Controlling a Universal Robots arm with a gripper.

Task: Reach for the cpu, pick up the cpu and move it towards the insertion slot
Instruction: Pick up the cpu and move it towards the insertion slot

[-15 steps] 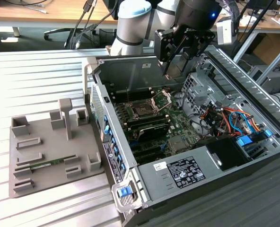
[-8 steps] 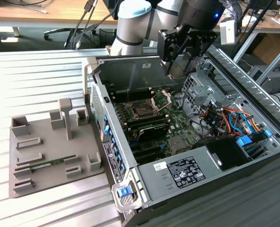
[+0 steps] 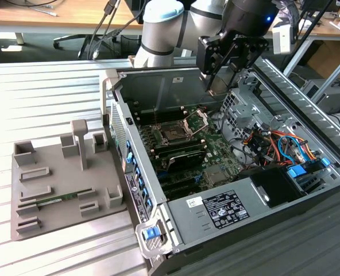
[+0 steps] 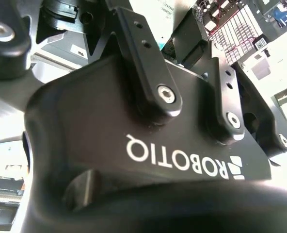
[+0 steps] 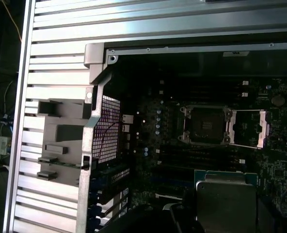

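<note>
The gripper (image 3: 216,86) hung over the open computer case (image 3: 308,132), above the back of the green motherboard (image 3: 213,152). Its fingers looked closed on the cpu (image 5: 226,201). In the first wrist view the chip sat close to the camera, silver top up with a green edge showing, clear of the board below it. The grip itself was only partly visible, so this was a judgement rather than a clear sighting.

The insertion slot (image 3: 173,135) lay below the fingers and off toward the exterior view's left. Its dark centre was bare and its metal load plate (image 5: 247,128) was swung open beside it. The cpu had not yet reached the slot; it was well apart from it and higher.

The grey tray (image 3: 61,184) rested on the desk (image 3: 43,86), far from the fingers on the other side of the case wall, with a memory stick (image 3: 55,201) lying in it.

Several things could go wrong from here:
- A thin chip held by its edges could tilt or slip in the fingers.
- Coming down crooked could make it catch the slot's frame or the raised load plate.
- The fingers might brush the cables (image 3: 273,141) or the case wall.
</note>
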